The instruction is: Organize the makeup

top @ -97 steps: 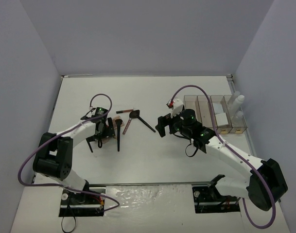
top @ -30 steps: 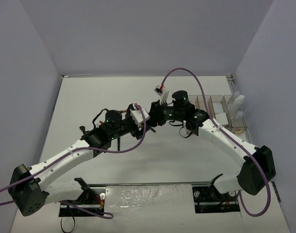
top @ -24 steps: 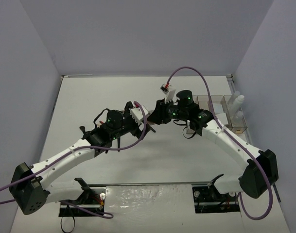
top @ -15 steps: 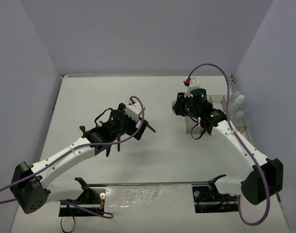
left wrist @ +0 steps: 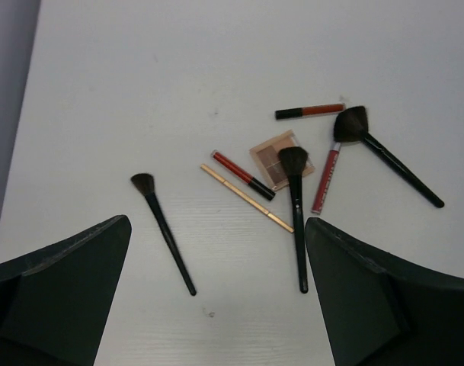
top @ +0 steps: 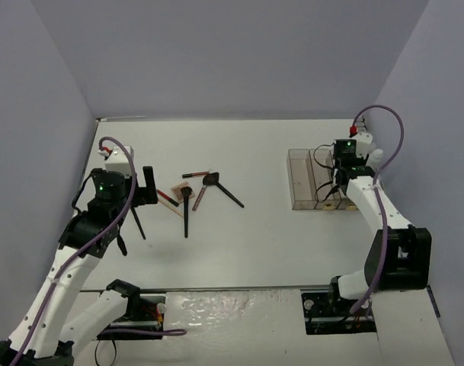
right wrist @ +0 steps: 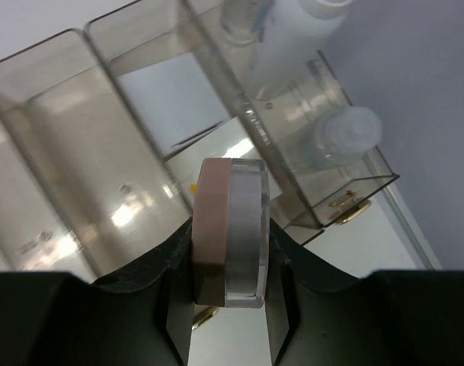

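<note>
Round compact (right wrist: 230, 206): pinched on edge in the right pincer (right wrist: 230, 259), flat faces against the pads and rim downward. This is judged to let it drop narrow-side into a slot of the clear organizer (right wrist: 79, 152) just below. Bottles (right wrist: 346, 130) fill the end slot.

Left pincer (left wrist: 216, 229): spread wide and empty above loose brushes (left wrist: 296, 213). They lie flat on the table (left wrist: 140, 76), handles mostly toward the arms.

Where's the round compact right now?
The compact is clamped edge-on in the right gripper. It is held above the clear organizer at the right side of the table, close to the compartment holding the bottles.
</note>
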### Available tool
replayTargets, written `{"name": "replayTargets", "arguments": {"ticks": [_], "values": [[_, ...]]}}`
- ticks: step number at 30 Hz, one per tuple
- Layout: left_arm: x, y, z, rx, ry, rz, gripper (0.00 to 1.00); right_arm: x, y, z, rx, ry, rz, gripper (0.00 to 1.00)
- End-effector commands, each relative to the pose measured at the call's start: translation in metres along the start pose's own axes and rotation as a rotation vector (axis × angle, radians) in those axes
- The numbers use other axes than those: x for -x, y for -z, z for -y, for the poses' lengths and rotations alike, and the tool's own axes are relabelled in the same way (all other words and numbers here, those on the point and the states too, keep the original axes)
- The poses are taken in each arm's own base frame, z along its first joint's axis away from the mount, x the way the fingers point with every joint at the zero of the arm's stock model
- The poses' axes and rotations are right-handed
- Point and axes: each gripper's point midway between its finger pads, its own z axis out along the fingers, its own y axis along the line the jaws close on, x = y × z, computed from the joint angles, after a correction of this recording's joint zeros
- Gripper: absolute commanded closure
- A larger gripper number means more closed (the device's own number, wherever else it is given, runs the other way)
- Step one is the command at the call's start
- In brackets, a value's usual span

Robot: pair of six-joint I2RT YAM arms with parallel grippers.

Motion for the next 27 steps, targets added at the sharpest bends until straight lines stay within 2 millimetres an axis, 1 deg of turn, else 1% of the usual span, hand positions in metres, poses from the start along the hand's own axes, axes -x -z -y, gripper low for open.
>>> {"name": "replayTargets", "arguments": {"ticks": [1, 4, 5, 6, 7, 10, 12, 14, 16, 19, 21, 23, 25, 27], "values": [[-0.010, 0.001, -0.016, 0.040, 0.017, 0.021, 0.03, 0.032, -0.030, 0.025, -0.122, -0.091, 0.063, 1.00], [-0.013, -0.001, -0.015, 0.018, 0.018, 0.006, 0.03, 0.041, -0.048, 0.036, -0.187, -0.097, 0.062, 1.00], [-0.014, -0.002, -0.015, 0.016, 0.015, 0.003, 0.03, 0.036, -0.058, 0.034, -0.186, -0.086, 0.038, 1.00], [-0.015, -0.002, -0.014, 0.011, 0.014, 0.000, 0.03, 0.036, -0.066, 0.030, -0.179, -0.083, 0.030, 1.00], [-0.016, -0.002, -0.013, 0.004, 0.013, -0.001, 0.03, 0.041, -0.071, 0.026, -0.166, -0.086, 0.039, 1.00], [-0.018, -0.003, -0.012, -0.001, 0.010, -0.005, 0.03, 0.046, -0.084, 0.012, -0.123, -0.069, 0.031, 1.00], [-0.019, -0.004, -0.012, -0.003, 0.007, -0.010, 0.03, 0.045, -0.092, 0.004, -0.090, -0.046, 0.019, 1.00], [-0.019, -0.004, -0.012, -0.005, 0.006, -0.011, 0.03, 0.046, -0.097, -0.004, -0.061, -0.034, 0.013, 0.97], [-0.020, -0.005, -0.012, -0.008, 0.008, -0.016, 0.03, 0.049, -0.101, -0.013, -0.021, -0.029, 0.011, 0.89], [-0.021, -0.007, -0.011, -0.011, 0.008, -0.023, 0.03, 0.049, -0.103, -0.021, 0.020, -0.025, 0.004, 0.67], [-0.022, -0.008, -0.011, -0.012, 0.008, -0.026, 0.03, 0.051, -0.100, -0.023, 0.035, -0.028, 0.008, 0.53], [-0.023, -0.009, -0.010, -0.015, 0.007, -0.031, 0.03, 0.053, -0.096, -0.025, 0.045, -0.027, 0.016, 0.45], [-0.024, -0.011, -0.010, -0.019, 0.011, -0.036, 0.03, 0.060, -0.090, -0.026, 0.060, -0.026, 0.034, 0.34], [-0.024, -0.011, -0.010, -0.018, 0.015, -0.037, 0.03, 0.067, -0.081, -0.024, 0.065, -0.033, 0.053, 0.20]]}}
